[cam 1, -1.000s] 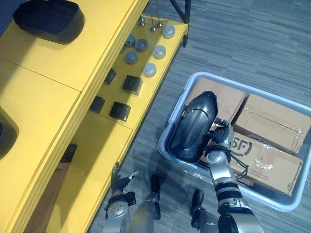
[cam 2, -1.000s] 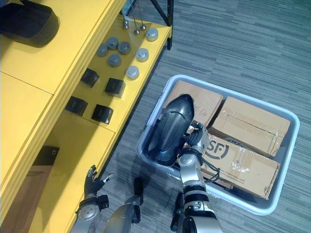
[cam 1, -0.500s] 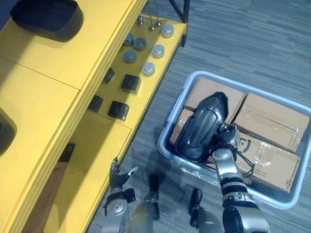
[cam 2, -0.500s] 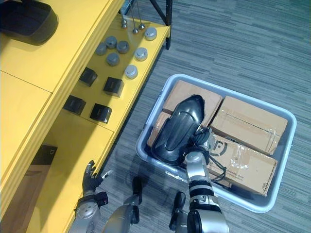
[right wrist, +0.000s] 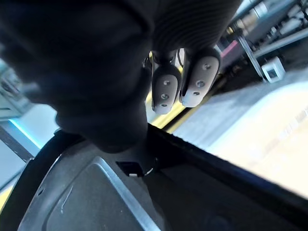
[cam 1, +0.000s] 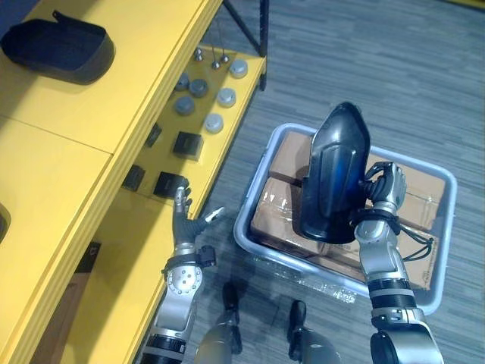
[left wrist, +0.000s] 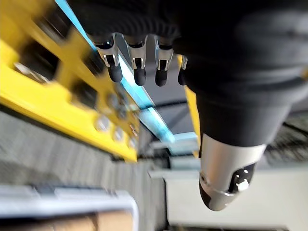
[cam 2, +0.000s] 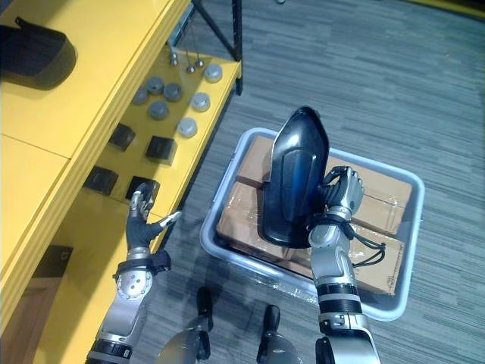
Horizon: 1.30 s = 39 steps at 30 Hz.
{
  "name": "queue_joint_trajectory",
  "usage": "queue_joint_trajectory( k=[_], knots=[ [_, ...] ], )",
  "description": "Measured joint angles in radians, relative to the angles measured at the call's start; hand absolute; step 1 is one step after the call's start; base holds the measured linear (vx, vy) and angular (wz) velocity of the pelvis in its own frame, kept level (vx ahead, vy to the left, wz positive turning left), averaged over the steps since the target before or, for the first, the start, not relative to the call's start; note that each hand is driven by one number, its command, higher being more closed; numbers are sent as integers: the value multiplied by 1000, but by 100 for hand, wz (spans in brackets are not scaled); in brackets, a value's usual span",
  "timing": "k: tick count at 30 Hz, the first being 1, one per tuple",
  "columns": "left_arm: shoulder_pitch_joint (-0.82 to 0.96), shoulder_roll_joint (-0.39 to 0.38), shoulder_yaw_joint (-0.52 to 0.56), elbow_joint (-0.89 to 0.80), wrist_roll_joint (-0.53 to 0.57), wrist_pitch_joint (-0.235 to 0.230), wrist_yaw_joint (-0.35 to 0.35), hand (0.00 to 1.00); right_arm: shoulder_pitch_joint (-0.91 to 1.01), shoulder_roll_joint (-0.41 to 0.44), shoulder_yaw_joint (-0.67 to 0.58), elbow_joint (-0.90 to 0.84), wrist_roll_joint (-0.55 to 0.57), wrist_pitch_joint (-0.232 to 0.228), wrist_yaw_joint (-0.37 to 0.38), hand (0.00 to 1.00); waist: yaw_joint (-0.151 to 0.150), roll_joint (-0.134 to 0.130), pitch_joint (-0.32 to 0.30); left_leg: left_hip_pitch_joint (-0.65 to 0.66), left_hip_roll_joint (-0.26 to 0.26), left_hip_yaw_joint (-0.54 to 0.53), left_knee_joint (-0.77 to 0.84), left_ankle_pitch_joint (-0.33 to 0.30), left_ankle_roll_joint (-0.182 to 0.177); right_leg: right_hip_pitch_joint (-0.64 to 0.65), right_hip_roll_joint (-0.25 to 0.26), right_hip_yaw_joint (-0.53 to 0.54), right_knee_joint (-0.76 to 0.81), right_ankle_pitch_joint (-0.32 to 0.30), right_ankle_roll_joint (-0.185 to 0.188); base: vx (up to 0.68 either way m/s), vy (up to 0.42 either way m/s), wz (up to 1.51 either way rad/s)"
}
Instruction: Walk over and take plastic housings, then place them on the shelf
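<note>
My right hand (cam 1: 383, 189) is shut on a long black plastic housing (cam 1: 336, 174), gripping its right edge and holding it upright above the grey bin (cam 1: 258, 208). In the right wrist view the housing (right wrist: 110, 192) lies close under my curled fingers (right wrist: 185, 82). My left hand (cam 1: 186, 220) is raised with straight fingers, open, near the edge of the yellow shelf (cam 1: 91, 106). Another black housing (cam 1: 57, 49) rests on the shelf's top level at the far left.
The bin holds taped cardboard boxes (cam 1: 276, 212). The lower shelf level carries several grey round caps (cam 1: 204, 95) and black square blocks (cam 1: 186, 144). A black rack leg (cam 1: 246, 23) stands beyond the shelf. Grey carpet (cam 1: 394, 76) spreads to the right.
My right hand has lifted the black housing up out of the bin and turned it upright. My left hand has risen beside the shelf edge. The camera view has shifted too.
</note>
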State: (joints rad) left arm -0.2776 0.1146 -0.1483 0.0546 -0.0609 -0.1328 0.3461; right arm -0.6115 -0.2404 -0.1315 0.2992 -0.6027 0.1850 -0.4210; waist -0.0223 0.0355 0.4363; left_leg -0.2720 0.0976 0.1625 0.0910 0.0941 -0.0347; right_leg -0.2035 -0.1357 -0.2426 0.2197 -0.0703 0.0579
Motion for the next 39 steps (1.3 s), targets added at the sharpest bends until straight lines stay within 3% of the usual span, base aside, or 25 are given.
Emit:
queue_joint_trajectory(
  k=[6,11,15,19,25,30,31,37,39],
  knots=[
    [-134,-3,-142,226,-370,-2,-104,0,-2,-23,101,-12,-10,-31,7,100,-24,-6,-76,69,5,29,-73,27,-5,53,19,19,-76,37,-1,14,4,-13],
    [-204,-20,-197,346,-518,1,-119,0,-3,-12,125,-19,-9,-34,4,100,-35,-6,-139,108,10,55,-122,43,-12,77,34,42,-123,58,-4,11,-4,-17],
    [-255,-37,-229,417,-529,11,-115,0,8,44,164,-120,-8,-34,-7,100,-65,-6,-158,132,13,69,-164,63,-15,84,44,52,-145,73,-5,-23,-3,-8],
    [-273,-84,-244,473,-547,22,-106,0,60,88,220,-192,0,-37,-16,100,-70,-5,-190,156,13,78,-173,64,-16,109,46,58,-163,78,-6,-10,-2,-6],
    [-276,-114,-306,483,-606,20,-89,0,179,141,332,-255,15,-82,-32,100,-74,-5,-232,181,14,80,-178,63,-16,135,48,61,-176,78,-6,-36,1,-2],
    [-273,-115,-332,497,-635,19,-59,0,216,139,348,-267,30,-95,-36,100,-72,-5,-264,194,14,83,-180,63,-16,154,51,64,-195,89,-6,-44,6,-2],
    [-271,-115,-335,497,-639,18,-54,100,222,138,350,-272,35,-96,-37,100,-72,-5,-269,194,14,83,-181,63,-16,157,52,64,-203,94,-6,-31,10,-1],
    [-261,-127,-337,517,-680,-22,20,100,248,125,410,-280,44,-111,-67,100,-74,-7,-285,213,18,89,-181,64,-17,190,57,67,-237,112,-8,-35,9,-4],
    [-245,-131,-317,517,-722,-68,20,100,259,124,432,-280,45,-132,-75,100,-73,-9,-296,224,22,94,-182,62,-19,202,62,71,-246,115,-12,-29,-3,-6]
  ],
)
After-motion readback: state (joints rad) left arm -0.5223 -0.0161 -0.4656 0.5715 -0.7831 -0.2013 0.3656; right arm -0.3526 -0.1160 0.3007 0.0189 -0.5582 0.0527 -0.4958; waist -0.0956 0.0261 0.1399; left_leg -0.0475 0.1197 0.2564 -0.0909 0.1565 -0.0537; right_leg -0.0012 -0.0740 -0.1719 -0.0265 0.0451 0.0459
